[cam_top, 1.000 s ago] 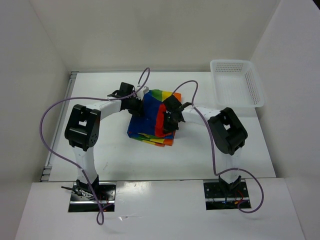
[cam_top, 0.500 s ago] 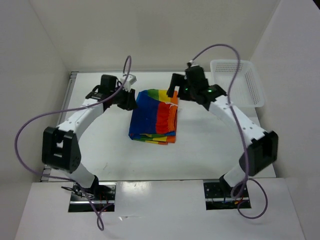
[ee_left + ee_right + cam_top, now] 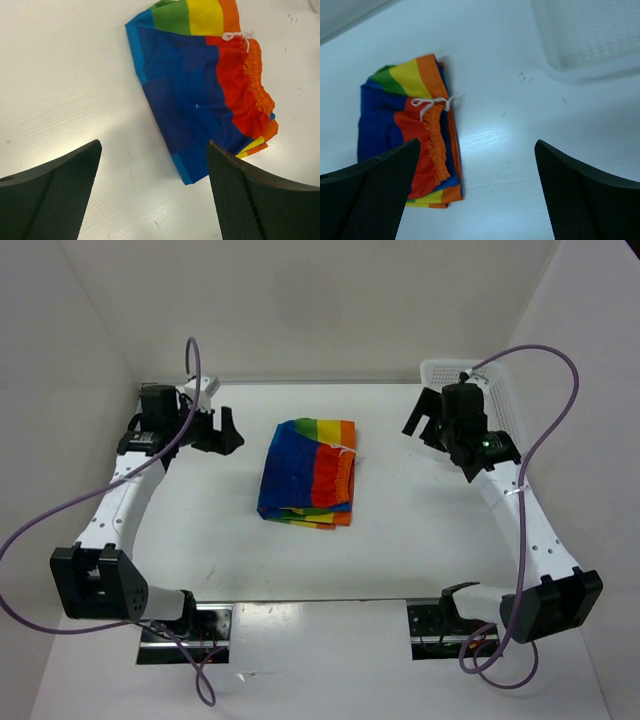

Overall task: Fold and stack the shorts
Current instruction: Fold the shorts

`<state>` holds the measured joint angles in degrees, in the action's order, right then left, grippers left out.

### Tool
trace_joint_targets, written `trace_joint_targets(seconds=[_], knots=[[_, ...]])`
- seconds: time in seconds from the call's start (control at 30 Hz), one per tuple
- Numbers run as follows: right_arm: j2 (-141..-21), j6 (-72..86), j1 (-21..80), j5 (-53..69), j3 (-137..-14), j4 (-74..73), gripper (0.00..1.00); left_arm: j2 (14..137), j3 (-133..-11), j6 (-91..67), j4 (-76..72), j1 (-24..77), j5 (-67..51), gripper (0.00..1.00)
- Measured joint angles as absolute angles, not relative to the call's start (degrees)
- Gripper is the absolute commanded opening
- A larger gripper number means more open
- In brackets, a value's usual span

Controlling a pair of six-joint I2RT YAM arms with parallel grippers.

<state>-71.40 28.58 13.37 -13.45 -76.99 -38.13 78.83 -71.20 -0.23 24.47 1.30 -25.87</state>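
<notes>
The shorts [image 3: 308,472] lie folded in a compact bundle in the middle of the white table, blue and red panels on top and the gathered orange waistband and white drawstring along the right side. In the left wrist view the shorts [image 3: 200,90] lie flat ahead of the jaws; in the right wrist view the shorts [image 3: 405,130] sit at the left. My left gripper [image 3: 230,432] [image 3: 154,145] is open, to the left of the bundle and apart from it. My right gripper [image 3: 418,418] [image 3: 477,142] is open to the right of it, holding nothing.
A white perforated basket [image 3: 515,435] stands at the back right corner, just behind my right wrist, and the basket [image 3: 590,35] shows at the top right of the right wrist view. White walls close in the table on three sides. Purple cables loop over both arms.
Both grippers let go of the shorts and opened. Both arms swung outward, left to the left and right to the right. The shorts stayed folded in the middle.
</notes>
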Motion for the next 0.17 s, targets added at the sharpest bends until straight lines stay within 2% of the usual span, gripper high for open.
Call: trace_joint_targets(seconds=[0.17], knots=[[-68.7,29.8,11.3,-15.2,-73.5,-42.0,1.0,77.7,-70.9,-0.2,24.9,-0.9,-26.4,0.92]])
